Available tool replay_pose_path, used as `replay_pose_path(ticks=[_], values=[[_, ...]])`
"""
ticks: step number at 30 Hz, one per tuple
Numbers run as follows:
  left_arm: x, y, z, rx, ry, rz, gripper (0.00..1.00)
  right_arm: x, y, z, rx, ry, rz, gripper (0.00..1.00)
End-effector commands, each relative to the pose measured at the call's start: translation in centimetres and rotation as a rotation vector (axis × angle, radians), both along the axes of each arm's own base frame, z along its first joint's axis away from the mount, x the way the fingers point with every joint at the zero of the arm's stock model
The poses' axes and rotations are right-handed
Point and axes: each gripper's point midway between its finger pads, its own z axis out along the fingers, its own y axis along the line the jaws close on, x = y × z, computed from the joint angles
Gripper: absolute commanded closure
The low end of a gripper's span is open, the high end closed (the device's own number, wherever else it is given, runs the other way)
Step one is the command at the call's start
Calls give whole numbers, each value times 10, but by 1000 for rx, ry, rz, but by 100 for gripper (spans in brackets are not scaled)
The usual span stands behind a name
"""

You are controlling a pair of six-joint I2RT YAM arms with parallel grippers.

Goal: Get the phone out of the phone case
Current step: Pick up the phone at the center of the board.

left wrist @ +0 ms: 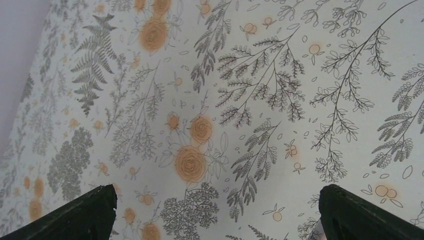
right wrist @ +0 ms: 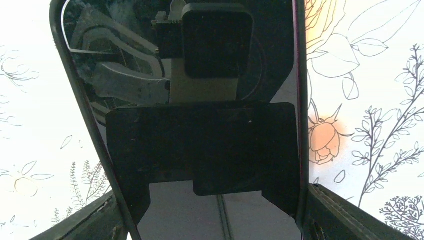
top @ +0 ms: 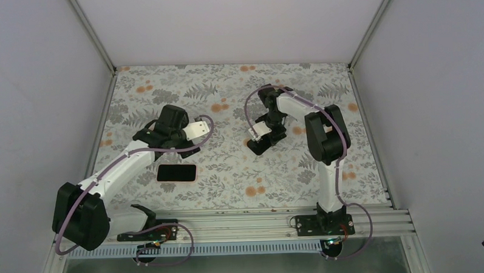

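Right gripper (right wrist: 215,220): jaws closed on the phone (right wrist: 220,210). One finger (right wrist: 95,220) sits at each long edge. They press on it. The screen is glossy black and mirrors the wrist hardware above it. From the top camera the phone (top: 259,147) sits right of centre on the table (top: 226,88), at a tilt under the gripper.

Left gripper (left wrist: 215,215): jaws wide apart, only floral mat between the fingers.

Phone case (top: 176,173): a dark rectangle with a pinkish rim, flat on the mat. It lies just ahead of the left arm (top: 116,168) and well apart from the phone. Cannot tell what, if anything, sits in it.

Edges: grey walls (top: 31,89) close the left, back and right sides, and a metal rail (top: 242,218) runs along the near edge. Open mat lies between the two grippers and toward the back wall. The right arm (top: 325,139) stands between the phone and the right wall.

Writing: any print on the phone or case is too small to read.
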Motion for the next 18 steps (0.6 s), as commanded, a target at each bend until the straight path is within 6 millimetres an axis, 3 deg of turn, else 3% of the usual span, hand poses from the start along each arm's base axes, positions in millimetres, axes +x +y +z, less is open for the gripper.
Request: replay_pose_path(ticks=[1,5,10,18], values=[[1,-8,6,-33,15,-23,0,-5,-4,-17,-17,53,-47,31],[3,-17,17,-99,10,-30,0,-6,7,4,71,20,-98,32],[7,-45,48,-293,38,-73,0,5,26,38,224,-80,-208,37],[-14,-103,45,-436,552,-260,0,11,47,79,414,-170,-339,36]])
